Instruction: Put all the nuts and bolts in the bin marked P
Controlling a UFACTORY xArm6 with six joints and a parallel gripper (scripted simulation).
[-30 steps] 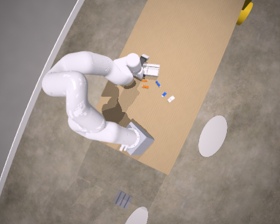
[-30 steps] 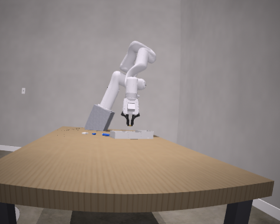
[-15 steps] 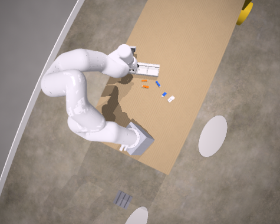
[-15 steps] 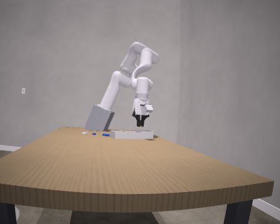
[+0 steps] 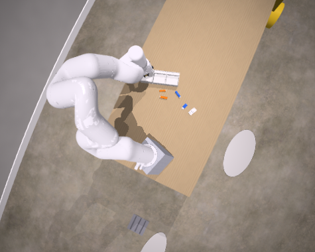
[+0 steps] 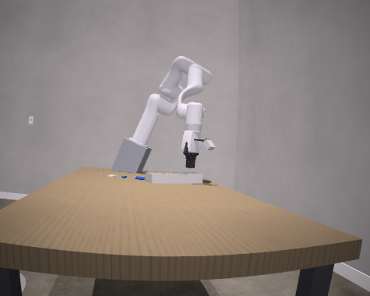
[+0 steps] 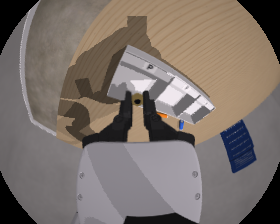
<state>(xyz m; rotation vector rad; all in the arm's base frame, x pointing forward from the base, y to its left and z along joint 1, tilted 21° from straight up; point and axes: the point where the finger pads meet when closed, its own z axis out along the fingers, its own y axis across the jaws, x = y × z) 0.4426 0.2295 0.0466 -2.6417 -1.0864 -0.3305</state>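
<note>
A white row of bins [image 5: 163, 77] stands on the table; it also shows in the exterior view [image 6: 174, 177] and the wrist view [image 7: 160, 86]. I can read the letter P on one of the bins. My gripper [image 5: 148, 74] [image 6: 190, 165] hangs over the end of the row nearest the arm, a little above it. Its fingers are shut on a small brown part [image 7: 136, 100], too small to tell whether it is a nut or a bolt. Two orange pieces [image 5: 162, 90] [image 5: 163, 97] lie on the table just beside the bins.
Two blue pieces [image 5: 178, 94] [image 5: 184, 106] and a white piece [image 5: 192, 111] lie further along the table. The arm's grey base [image 5: 158, 157] stands at the table's edge. A yellow object [image 5: 275, 14] sits beside one of the table's long edges.
</note>
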